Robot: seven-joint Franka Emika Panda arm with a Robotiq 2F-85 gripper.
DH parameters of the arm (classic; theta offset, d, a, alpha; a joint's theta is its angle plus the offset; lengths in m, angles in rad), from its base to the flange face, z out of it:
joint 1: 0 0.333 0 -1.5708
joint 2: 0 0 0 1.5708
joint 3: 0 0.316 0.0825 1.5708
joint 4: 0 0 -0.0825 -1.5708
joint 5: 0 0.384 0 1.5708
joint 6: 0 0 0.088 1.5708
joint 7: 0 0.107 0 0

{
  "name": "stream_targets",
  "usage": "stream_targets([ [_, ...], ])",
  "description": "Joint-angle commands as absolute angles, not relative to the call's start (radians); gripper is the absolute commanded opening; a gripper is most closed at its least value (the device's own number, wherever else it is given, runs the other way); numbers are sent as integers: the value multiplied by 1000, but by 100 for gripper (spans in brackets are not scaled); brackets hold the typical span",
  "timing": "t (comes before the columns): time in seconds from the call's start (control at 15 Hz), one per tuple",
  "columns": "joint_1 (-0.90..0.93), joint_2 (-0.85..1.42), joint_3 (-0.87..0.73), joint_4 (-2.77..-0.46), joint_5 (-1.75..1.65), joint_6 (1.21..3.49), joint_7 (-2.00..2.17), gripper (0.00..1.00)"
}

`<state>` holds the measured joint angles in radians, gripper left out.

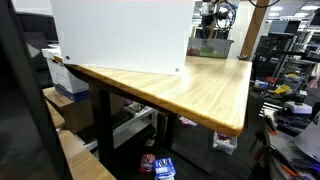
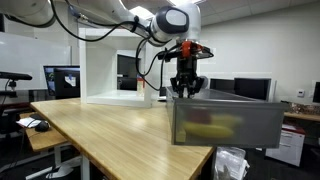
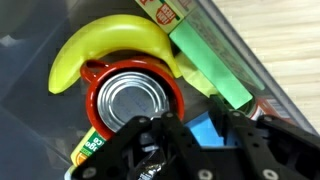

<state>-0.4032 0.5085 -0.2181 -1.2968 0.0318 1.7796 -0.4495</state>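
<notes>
I'm hovering my pincer (image 3: 200, 125) inside the bin (image 2: 235, 107) on the counter (image 2: 110, 135), tin can (image 3: 130, 100) upright just ahead-left, banana (image 3: 105, 45) curving crosswise beyond; jaws part-spread, can't tell if pinching.

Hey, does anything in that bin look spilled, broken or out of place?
Nothing looks spilled or broken. The bin just holds a jumble. In the wrist view, the banana curves against the rim of the red mug holding the upright can, and the green box lies slanted beside them.
</notes>
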Motion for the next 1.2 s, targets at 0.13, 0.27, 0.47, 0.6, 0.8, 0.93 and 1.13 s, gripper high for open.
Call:
stream_targets([
  [0.13, -394, 469, -226, -1370, 14, 1777, -448, 22],
  [0.27, -393, 471, -230, -1372, 11, 1776, -446, 18],
  [0.47, -391, 474, -233, -1372, 8, 1775, -445, 18],
  [0.6, -391, 476, -235, -1372, 7, 1773, -443, 20],
  [0.8, -388, 478, -236, -1376, 1, 1774, -442, 26],
  [0.93, -386, 479, -236, -1378, -3, 1776, -441, 26],
  [1.13, -387, 482, -238, -1380, -14, 1777, -445, 25],
])
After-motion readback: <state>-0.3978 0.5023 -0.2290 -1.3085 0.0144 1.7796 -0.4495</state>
